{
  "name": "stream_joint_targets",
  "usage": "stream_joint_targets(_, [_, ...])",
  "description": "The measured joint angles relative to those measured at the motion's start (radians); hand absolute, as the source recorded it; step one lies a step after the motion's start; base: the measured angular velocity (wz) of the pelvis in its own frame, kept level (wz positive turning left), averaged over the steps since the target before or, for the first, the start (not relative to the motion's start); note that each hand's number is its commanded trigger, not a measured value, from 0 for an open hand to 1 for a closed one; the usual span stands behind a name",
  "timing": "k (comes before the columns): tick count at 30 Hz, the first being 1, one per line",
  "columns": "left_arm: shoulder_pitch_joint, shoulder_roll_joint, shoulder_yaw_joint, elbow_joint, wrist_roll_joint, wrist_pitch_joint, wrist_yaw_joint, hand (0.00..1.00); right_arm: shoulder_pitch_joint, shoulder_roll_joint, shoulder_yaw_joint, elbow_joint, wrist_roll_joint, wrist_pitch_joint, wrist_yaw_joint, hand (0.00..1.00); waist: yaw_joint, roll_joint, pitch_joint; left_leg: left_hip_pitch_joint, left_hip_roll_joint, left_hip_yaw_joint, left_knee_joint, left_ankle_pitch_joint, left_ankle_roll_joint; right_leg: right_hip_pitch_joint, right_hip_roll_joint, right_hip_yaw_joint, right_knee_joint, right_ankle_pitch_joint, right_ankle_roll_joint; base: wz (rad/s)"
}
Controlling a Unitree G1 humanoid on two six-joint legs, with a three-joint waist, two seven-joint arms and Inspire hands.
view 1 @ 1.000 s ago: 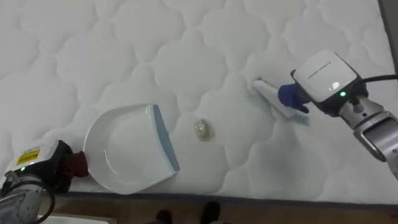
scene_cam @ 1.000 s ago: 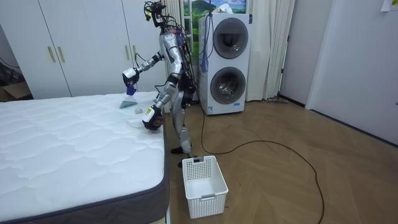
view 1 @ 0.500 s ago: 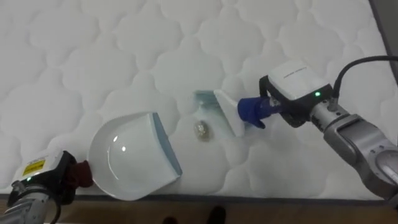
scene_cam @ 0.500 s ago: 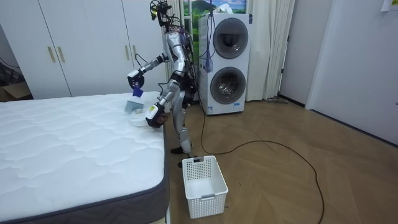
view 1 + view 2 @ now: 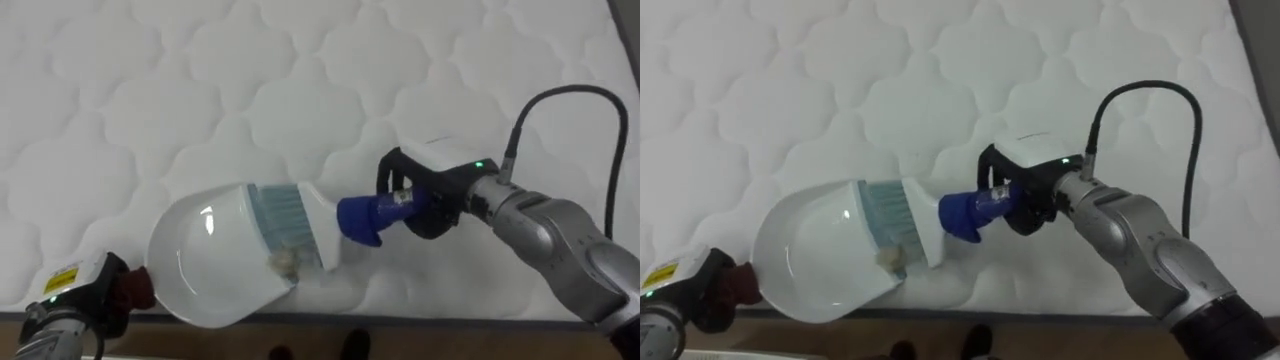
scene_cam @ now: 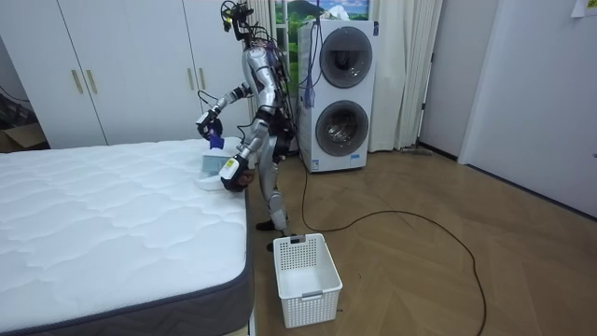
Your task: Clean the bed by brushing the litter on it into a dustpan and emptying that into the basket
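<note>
A white dustpan (image 5: 215,262) with a pale blue lip lies near the front edge of the white quilted mattress (image 5: 150,90). My left hand (image 5: 82,300) is at the lower left, curled round the dustpan's dark red handle (image 5: 131,289). My right hand (image 5: 432,190) is shut on the blue handle (image 5: 368,217) of a white brush (image 5: 305,228). The brush head rests across the dustpan's lip. A small crumpled bit of litter (image 5: 287,262) sits just under the bristles at the lip, on the pan's side. In the room view I stand bent at the bed's corner (image 6: 233,187).
The mattress's front edge (image 5: 400,312) runs close below the dustpan, with floor beyond. A white laundry basket (image 6: 306,267) stands on the wood floor to my left. A stacked washer and dryer (image 6: 338,93) is at the wall, and white wardrobes (image 6: 121,70) are behind the bed.
My right hand swept the brush leftward across the mattress, pushing the litter from the open mattress onto the dustpan's lip. The left hand and dustpan stayed about where they were.
</note>
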State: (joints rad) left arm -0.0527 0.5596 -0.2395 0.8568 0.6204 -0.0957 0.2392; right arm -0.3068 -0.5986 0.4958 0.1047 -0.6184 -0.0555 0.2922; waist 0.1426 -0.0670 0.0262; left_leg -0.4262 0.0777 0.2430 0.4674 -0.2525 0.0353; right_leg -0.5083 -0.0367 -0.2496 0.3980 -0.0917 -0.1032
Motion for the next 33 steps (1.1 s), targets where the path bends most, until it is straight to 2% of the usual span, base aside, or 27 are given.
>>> stream_joint_targets(7, [-0.005,-0.001,0.0,0.008,-0.001,-0.01,-0.001,1.0,0.006,-0.004,0.0,0.0,0.123,0.0,0.062,1.0,0.0,0.0,0.0,0.0,-0.002,-0.002,-0.001,0.0,0.0,0.001,-0.002,-0.003,0.0,0.0,0.0,0.0])
stream_joint_targets(11, [-0.004,-0.001,0.0,0.009,0.0,-0.02,0.0,1.0,0.017,-0.004,0.003,0.002,0.26,-0.014,0.091,1.0,0.0,0.001,0.0004,0.001,-0.003,0.0,-0.001,0.0,0.0,0.001,-0.004,-0.002,0.006,-0.002,0.002,0.0])
stream_joint_targets(16, [0.0,-0.001,0.002,0.012,0.002,-0.028,0.007,1.0,0.019,0.014,0.003,0.001,0.325,-0.021,0.141,1.0,-0.004,0.002,0.0011,0.002,-0.006,-0.001,-0.002,0.0,0.0,-0.003,-0.011,-0.004,0.025,-0.016,0.001,0.03])
stream_joint_targets(22, [0.002,-0.001,0.0,0.011,0.001,-0.038,0.015,1.0,0.058,0.008,-0.001,0.015,0.496,-0.021,0.17,1.0,-0.012,0.004,0.0015,0.001,-0.014,-0.023,-0.003,0.0,0.0,0.001,-0.019,-0.019,0.024,-0.025,0.001,0.1])
stream_joint_targets(33, [0.012,0.0,0.004,0.004,0.0,-0.038,0.013,1.0,0.099,0.011,-0.033,0.144,0.544,-0.023,0.165,1.0,-0.025,0.006,0.001,0.003,-0.013,-0.03,-0.002,0.0,0.001,0.016,-0.017,-0.03,0.008,-0.022,0.007,0.02])
